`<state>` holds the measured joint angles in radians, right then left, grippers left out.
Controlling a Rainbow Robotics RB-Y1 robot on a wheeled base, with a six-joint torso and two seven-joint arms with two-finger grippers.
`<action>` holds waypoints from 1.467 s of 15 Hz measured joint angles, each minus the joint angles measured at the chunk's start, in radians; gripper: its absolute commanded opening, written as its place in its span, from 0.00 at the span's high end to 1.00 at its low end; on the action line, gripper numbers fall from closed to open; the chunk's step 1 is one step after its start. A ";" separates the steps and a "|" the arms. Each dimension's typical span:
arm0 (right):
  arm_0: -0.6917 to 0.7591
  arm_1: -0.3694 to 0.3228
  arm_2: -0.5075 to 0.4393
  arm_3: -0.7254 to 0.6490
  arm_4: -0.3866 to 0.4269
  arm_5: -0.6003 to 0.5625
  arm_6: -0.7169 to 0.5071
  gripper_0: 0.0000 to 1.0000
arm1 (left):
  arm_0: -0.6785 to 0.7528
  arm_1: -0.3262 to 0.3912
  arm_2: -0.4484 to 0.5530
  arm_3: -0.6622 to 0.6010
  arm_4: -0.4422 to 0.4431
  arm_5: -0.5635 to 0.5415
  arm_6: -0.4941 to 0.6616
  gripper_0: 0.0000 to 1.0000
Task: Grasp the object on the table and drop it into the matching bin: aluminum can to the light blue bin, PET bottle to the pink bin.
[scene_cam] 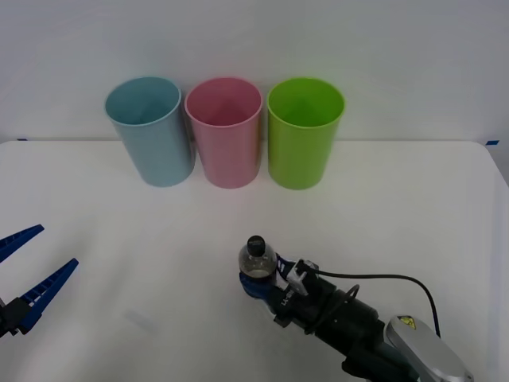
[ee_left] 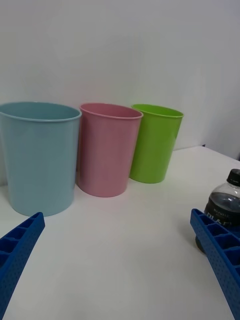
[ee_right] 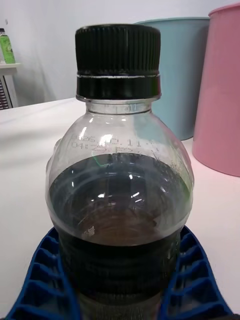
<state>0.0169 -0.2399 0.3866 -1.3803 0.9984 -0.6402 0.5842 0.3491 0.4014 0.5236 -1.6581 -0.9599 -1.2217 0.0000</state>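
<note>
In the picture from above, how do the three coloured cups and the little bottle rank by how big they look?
1-3. Light blue bin, pink bin and lime green bin: alike, so no ranking between them.
4. PET bottle, clearly smallest though nearer the camera, with the right pincer around its lower half.

I am seeing the white table [scene_cam: 413, 207] carrying three bins in a row, far beyond the right gripper [scene_cam: 256, 284]: light blue bin [scene_cam: 151, 131], pink bin [scene_cam: 226, 131], lime green bin [scene_cam: 304, 131]. The PET bottle [scene_cam: 257, 259] is standing between that gripper's fingers.
</note>
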 measured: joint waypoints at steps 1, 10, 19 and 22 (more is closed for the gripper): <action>0.000 -0.004 -0.001 0.000 -0.002 -0.005 0.000 1.00 | 0.000 0.000 0.000 0.000 0.000 0.000 0.000 0.00; 0.002 -0.138 -0.011 -0.128 -0.166 -0.018 -0.028 1.00 | 0.000 0.000 0.000 0.000 0.000 0.000 0.000 0.00; -0.014 -0.295 -0.035 -0.455 -0.195 0.198 -0.307 1.00 | 0.000 0.000 0.000 0.000 0.000 0.000 0.000 0.00; -0.074 -0.336 -0.044 -0.483 -0.210 0.219 -0.406 1.00 | 0.000 0.000 0.000 0.000 0.000 0.000 0.000 0.00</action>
<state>-0.0576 -0.5755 0.3422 -1.8635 0.7880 -0.4217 0.1779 0.3491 0.4014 0.5236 -1.6581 -0.9599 -1.2217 0.0000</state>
